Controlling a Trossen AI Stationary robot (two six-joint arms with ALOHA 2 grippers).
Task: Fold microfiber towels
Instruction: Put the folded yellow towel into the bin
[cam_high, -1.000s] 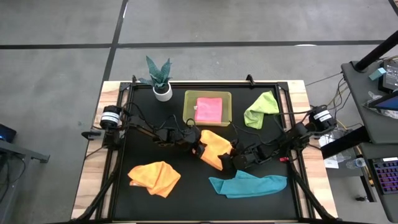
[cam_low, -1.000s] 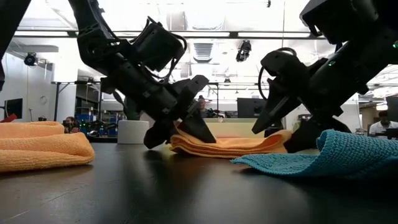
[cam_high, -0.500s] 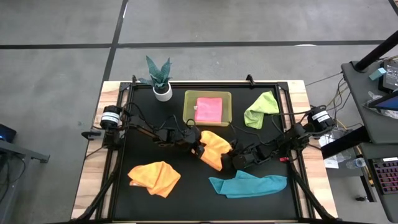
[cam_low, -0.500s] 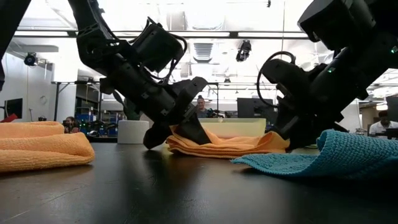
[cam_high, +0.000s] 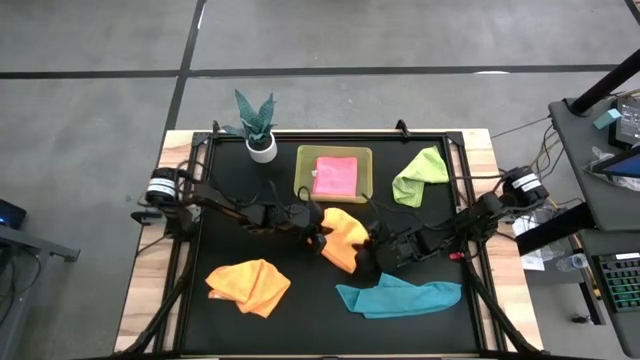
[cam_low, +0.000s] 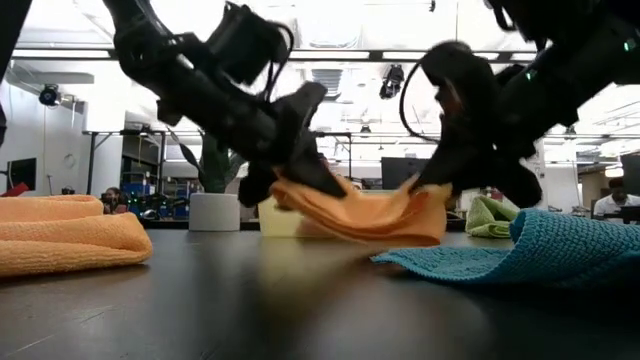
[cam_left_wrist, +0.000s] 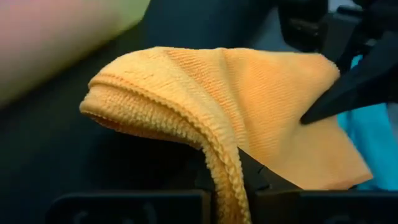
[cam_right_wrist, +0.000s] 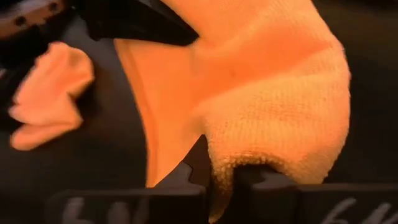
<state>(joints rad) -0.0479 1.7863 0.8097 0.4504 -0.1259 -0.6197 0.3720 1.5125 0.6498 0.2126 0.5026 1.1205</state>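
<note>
Held towel: an orange-yellow towel (cam_high: 343, 238) hangs at mid-table, lifted clear of the black mat (cam_high: 300, 320) and sagging between the two grippers; the low view shows air under it (cam_low: 365, 212).
Left gripper: the left gripper (cam_high: 314, 233) is clamped tight on the towel's edge nearest the plant; in its wrist view the cloth folds over and drops down between the fingers (cam_left_wrist: 225, 177).
Right gripper: the right gripper (cam_high: 366, 250) is pinched closed on the opposite edge, cloth bunched where the fingers meet (cam_right_wrist: 221, 171).
Other towels: a second orange-yellow towel (cam_high: 249, 285) lies crumpled at the mat's front left; the teal towel (cam_high: 398, 297) lies spread out at front right, just below the right gripper; the lime green towel (cam_high: 420, 176) sits bunched at back right.
Pink towel: a folded pink towel (cam_high: 335, 175) rests inside the yellow-green bin (cam_high: 303, 172) at the back.
Plant: a small potted plant (cam_high: 258, 125) stands at the back left corner.
</note>
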